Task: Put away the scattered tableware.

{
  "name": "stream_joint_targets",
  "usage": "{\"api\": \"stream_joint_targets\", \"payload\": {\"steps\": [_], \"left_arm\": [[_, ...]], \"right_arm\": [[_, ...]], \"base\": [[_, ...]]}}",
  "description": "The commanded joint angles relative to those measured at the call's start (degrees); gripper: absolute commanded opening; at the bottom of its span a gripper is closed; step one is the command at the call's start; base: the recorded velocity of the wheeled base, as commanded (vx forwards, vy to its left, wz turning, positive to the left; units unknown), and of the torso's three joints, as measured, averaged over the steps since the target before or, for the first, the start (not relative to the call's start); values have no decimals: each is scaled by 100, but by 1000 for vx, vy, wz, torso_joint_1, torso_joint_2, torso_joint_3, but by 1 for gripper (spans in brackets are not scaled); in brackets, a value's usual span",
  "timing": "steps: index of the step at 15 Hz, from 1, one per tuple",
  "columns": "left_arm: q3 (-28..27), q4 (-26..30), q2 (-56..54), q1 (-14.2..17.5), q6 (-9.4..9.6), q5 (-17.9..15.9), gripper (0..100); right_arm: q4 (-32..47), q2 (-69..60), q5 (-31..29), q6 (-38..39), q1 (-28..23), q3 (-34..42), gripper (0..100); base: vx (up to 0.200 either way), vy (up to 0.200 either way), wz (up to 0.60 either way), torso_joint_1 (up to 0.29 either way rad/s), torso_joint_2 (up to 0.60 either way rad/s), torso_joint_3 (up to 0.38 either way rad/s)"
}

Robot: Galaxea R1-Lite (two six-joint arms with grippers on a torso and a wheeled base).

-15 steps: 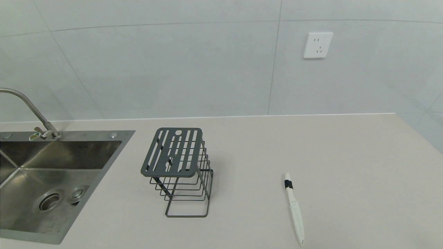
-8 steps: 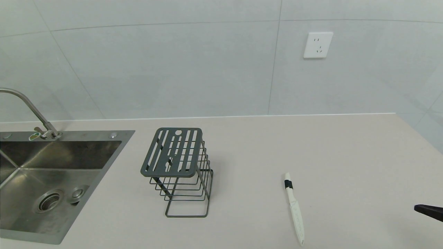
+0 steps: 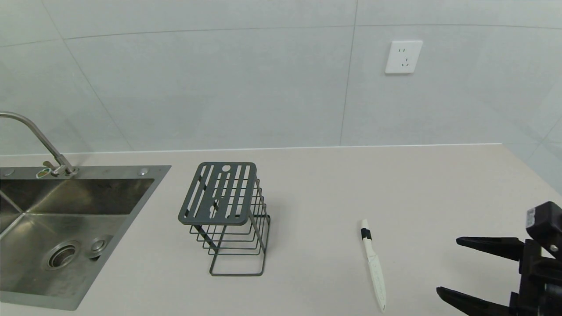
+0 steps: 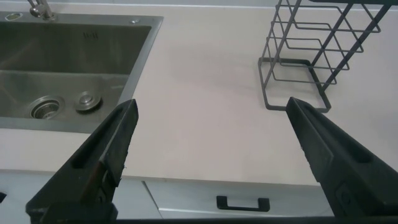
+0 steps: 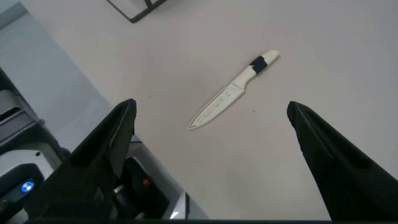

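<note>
A white knife (image 3: 373, 263) lies on the tabletop (image 3: 329, 184), right of the slotted knife rack (image 3: 221, 206). Farther right, the right hand (image 3: 447, 265) is spread apart. The left hand (image 4: 211, 106) is apart too.

Right pincer (image 3: 447, 265) and left pincer (image 4: 211, 104) both spread wide.

Sink (image 3: 88, 195) was cut by the left edge of the head view, and the faucet (image 3: 44, 140) ran off that same edge, so its outlet was unseen. Right gripper (image 3: 447, 265) was cropped at the lower right corner. Rack (image 4: 314, 46) lost its top to the left wrist view's edge. Markings on the knife (image 3: 374, 263) blade were too small to read.
</note>
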Motion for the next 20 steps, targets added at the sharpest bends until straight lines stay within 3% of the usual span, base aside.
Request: {"api": "stream_joint_targets", "payload": {"steps": [1, 3, 4, 7, 14, 20], "left_arm": [[0, -4, 7, 6, -3, 2, 100], [0, -4, 7, -2, -3, 2, 100], [0, -4, 7, 6, -3, 2, 100], [0, -4, 7, 6, -3, 2, 100], [0, 5, 7, -2, 5, -7, 100], [0, -4, 7, 6, 5, -7, 100]], "right_arm": [[-337, 1350, -135, 34, 85, -340, 100], [-337, 1570, -390, 297, 199, -516, 100], [-293, 1807, -1005, 1141, 647, -753, 100], [-205, 2361, -1911, 2125, 1298, -1113, 100], [-3, 3556, -2790, 2161, 1491, -1535, 100], [-12, 4303, -3088, 2407, 1447, -2010, 100]], "base": [[0, 0, 0, 0, 0, 0], [0, 0, 0, 0, 0, 0], [0, 0, 0, 0, 0, 0], [0, 0, 0, 0, 0, 0], [0, 0, 0, 0, 0, 0], [0, 0, 0, 0, 0, 0]]}}
